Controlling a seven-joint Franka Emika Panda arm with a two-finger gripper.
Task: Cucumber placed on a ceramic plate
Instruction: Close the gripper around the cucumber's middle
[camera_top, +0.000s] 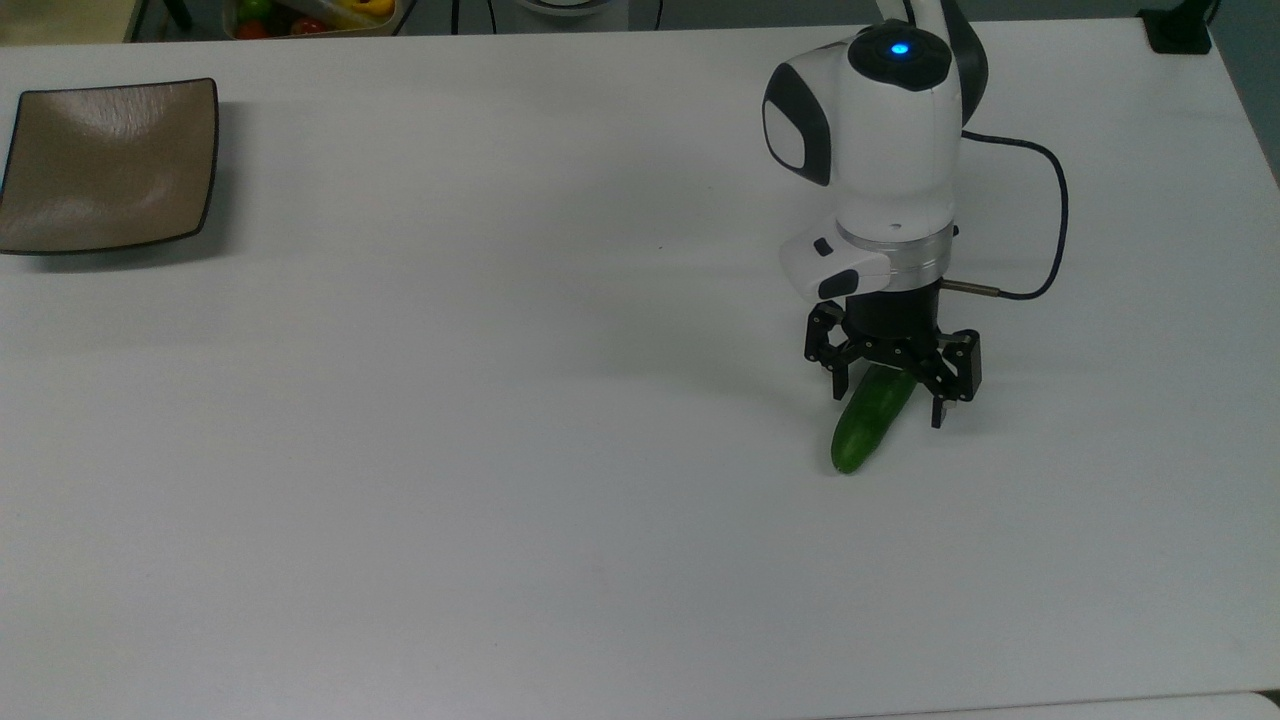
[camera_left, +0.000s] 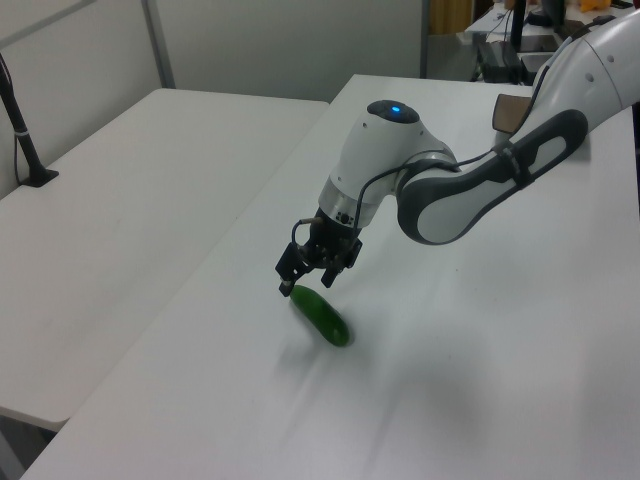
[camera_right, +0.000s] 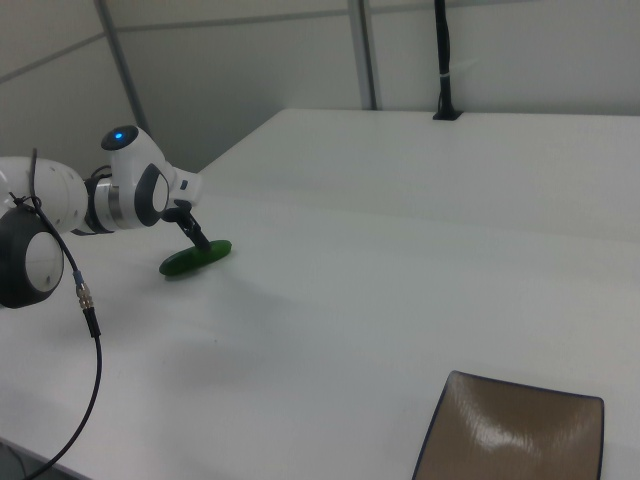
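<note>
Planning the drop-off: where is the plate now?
In the top view's far upper left, the plate sits on the table, well apart from the cucumber.

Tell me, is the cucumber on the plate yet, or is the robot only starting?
Only starting. Done: the gripper is above the cucumber, open. In hand: the move down to it; the cucumber lies on the table, not lifted. Left: closing, lifting and carrying it across to the plate, which is bare at the top view's far left.

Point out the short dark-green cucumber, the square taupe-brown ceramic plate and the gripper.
short dark-green cucumber (camera_top: 858, 440): top view, lower half of its body.
square taupe-brown ceramic plate (camera_top: 105, 165): top view, dished centre.
gripper (camera_top: 888, 398): top view, midway between the open jaws' tips.
</note>
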